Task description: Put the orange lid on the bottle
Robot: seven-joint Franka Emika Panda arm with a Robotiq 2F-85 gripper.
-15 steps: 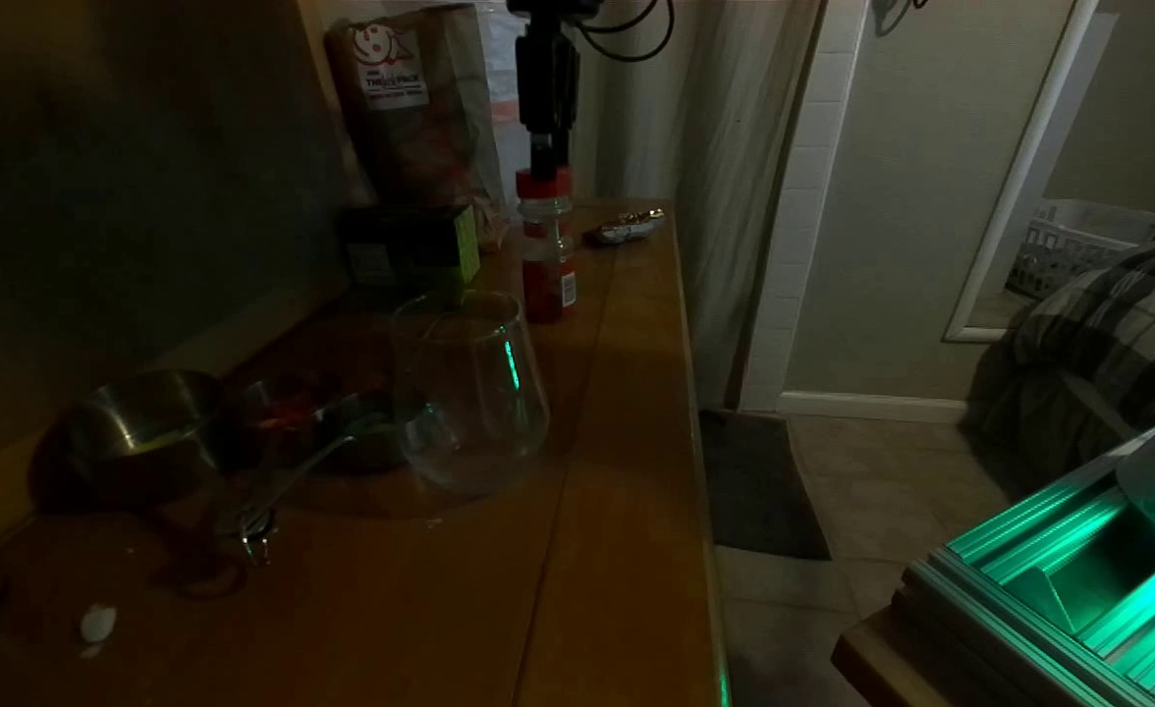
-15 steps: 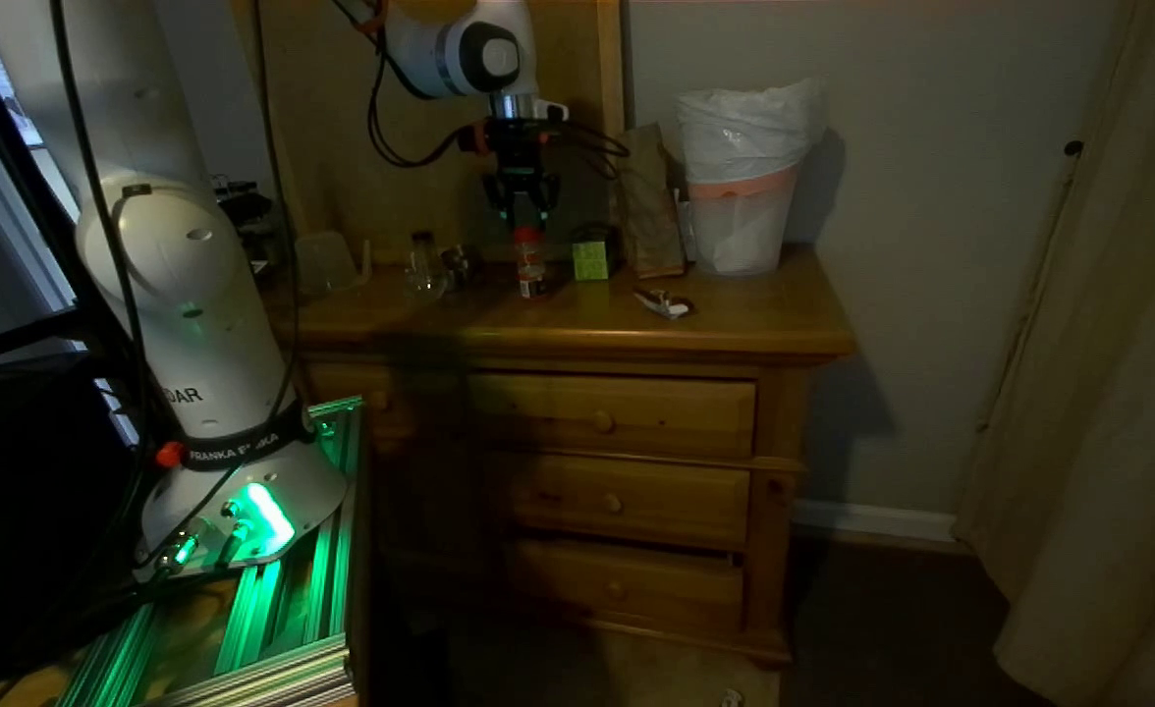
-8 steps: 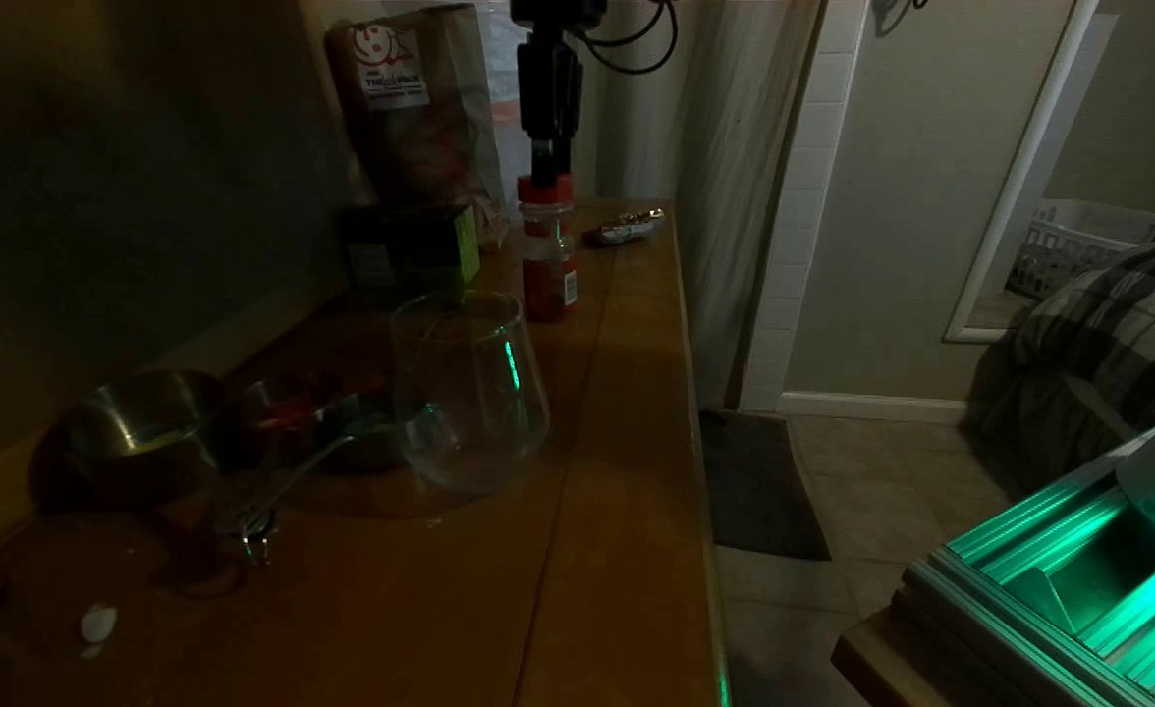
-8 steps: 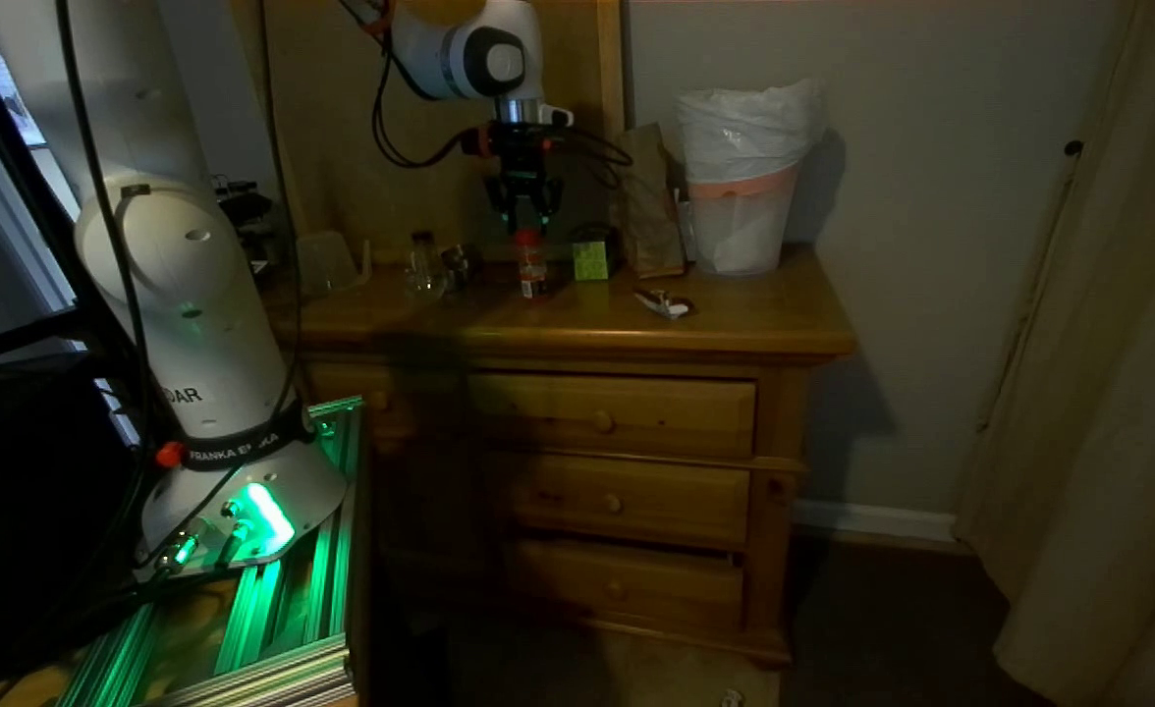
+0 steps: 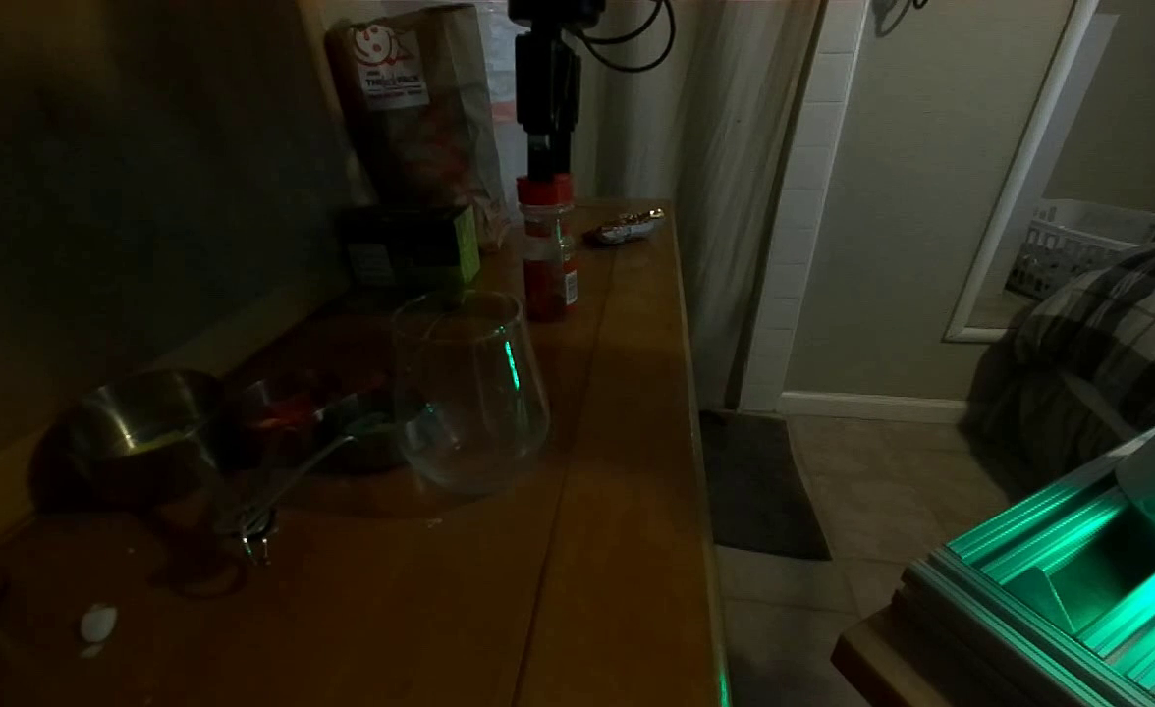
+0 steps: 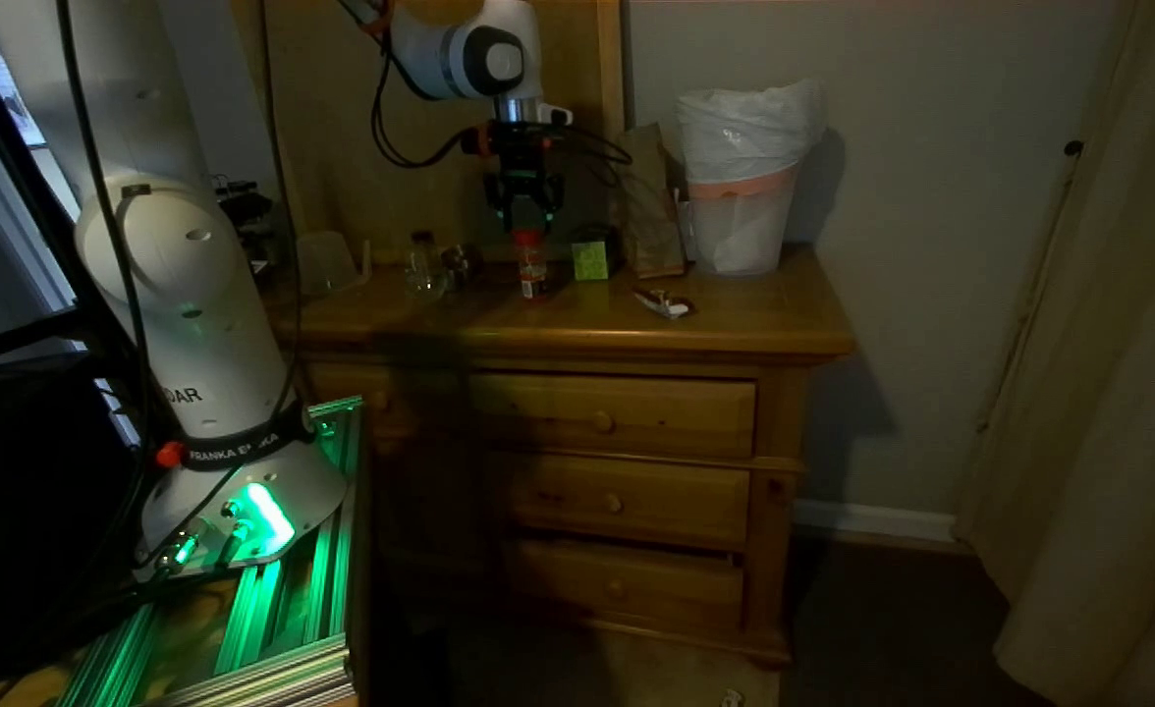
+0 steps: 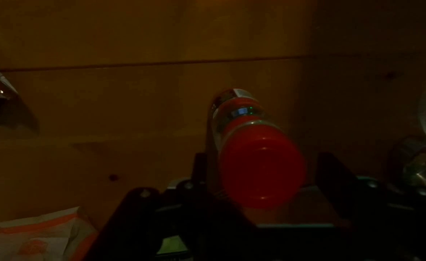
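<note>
The red-orange lid (image 5: 545, 190) sits on top of the slim clear bottle (image 5: 548, 265), which stands upright on the wooden dresser top. Both also show in an exterior view, the lid (image 6: 528, 238) above the bottle (image 6: 532, 273). In the wrist view the lid (image 7: 263, 174) hides much of the bottle (image 7: 236, 108). My gripper (image 6: 528, 222) is directly above the bottle, fingers pointing down. It is open, with one finger on each side of the lid and a gap on both sides in the wrist view. Whether the lid is fully seated cannot be told.
A big clear glass vessel (image 5: 474, 422) stands near the bottle, with a metal pan (image 5: 150, 432) beyond it. A box with a green end (image 6: 590, 261), a paper bag (image 6: 651, 206) and a lined bin (image 6: 746, 216) stand at the far end. A crumpled wrapper (image 6: 664, 303) lies near the front edge.
The lid has moved slightly down onto the bottle along with the gripper. The fingers have since spread apart and let go of the lid.
</note>
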